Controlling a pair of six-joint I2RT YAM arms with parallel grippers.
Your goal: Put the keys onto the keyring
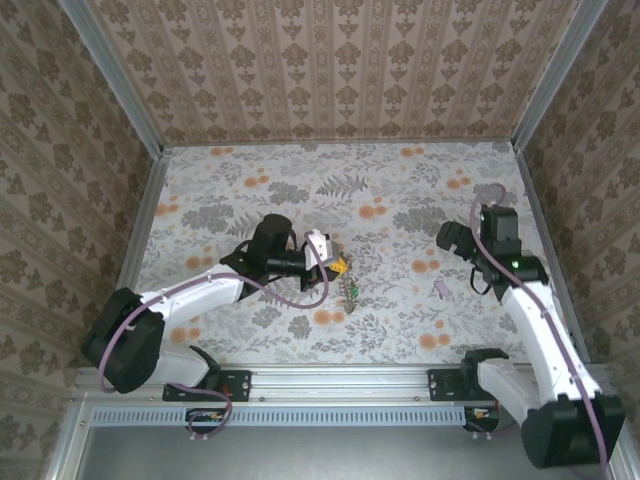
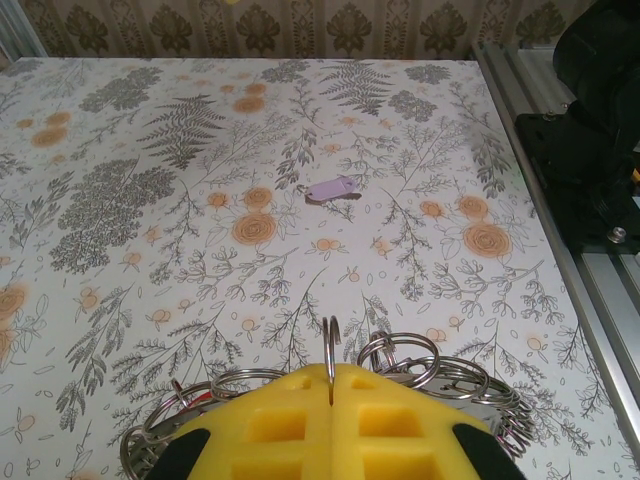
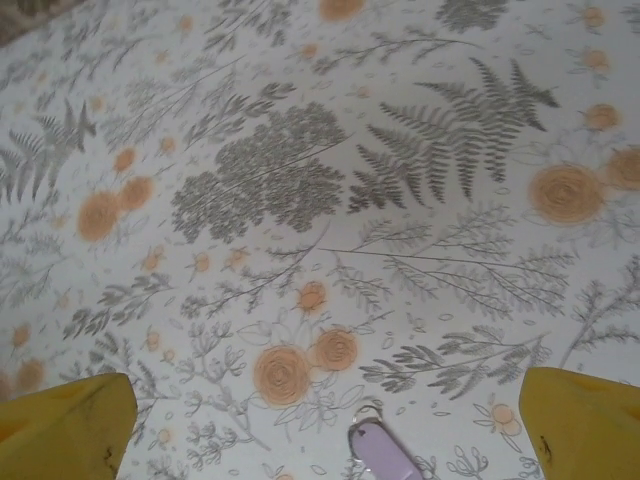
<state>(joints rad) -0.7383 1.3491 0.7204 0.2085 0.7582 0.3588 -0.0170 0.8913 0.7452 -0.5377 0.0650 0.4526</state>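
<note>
My left gripper (image 1: 338,266) (image 2: 331,372) is shut near the table's middle, its yellow pads (image 2: 400,420) pinching a thin metal keyring (image 2: 331,340) that stands edge-on above them. A bunch of more metal rings (image 2: 440,368) (image 1: 350,290) fans out behind the pads, and a small red piece (image 2: 177,387) shows at its left edge. A lilac key tag (image 2: 332,189) (image 1: 441,288) (image 3: 385,452) with a small ring on its end lies flat on the table. My right gripper (image 1: 452,240) (image 3: 328,405) hangs open well above the table, with nothing between its yellow fingers (image 3: 62,432).
The floral table cover (image 1: 400,190) is walled by patterned panels (image 1: 330,60) at the back and both sides. An aluminium rail (image 1: 340,380) runs along the near edge. The right arm's black base (image 2: 590,130) stands beyond the tag in the left wrist view.
</note>
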